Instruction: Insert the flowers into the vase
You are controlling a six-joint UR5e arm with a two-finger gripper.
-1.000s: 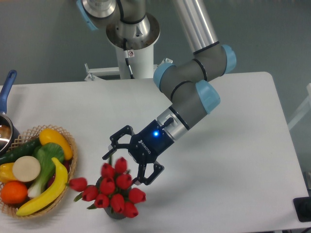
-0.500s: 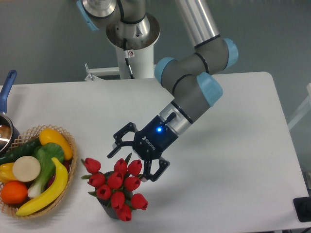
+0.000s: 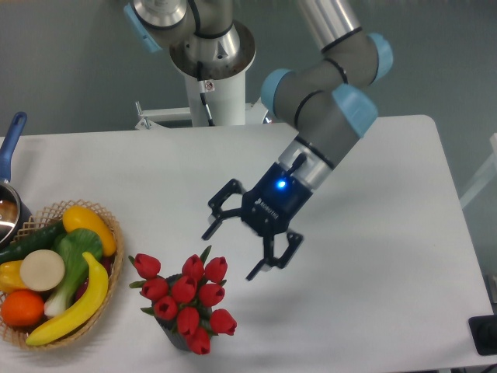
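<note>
Standing in what seems the dark grey vase [image 3: 177,339], our red tulip bunch [image 3: 186,299] looks placed; black two-finger gripper [image 3: 239,249] spread, empty.

Down and left of the black claw [image 3: 243,246], which shows a small blue light on its body, the flowers [image 3: 186,299] are red buds on green stems and leaves. Beneath them the vase [image 3: 175,339] looks dark grey, though the blooms cover most of it. Far to the claw's left, the tan woven basket [image 3: 115,233] holds yellow, green, orange and cream produce. The table [image 3: 373,311] is white; the arm [image 3: 326,101] is grey with pale blue caps.
</note>
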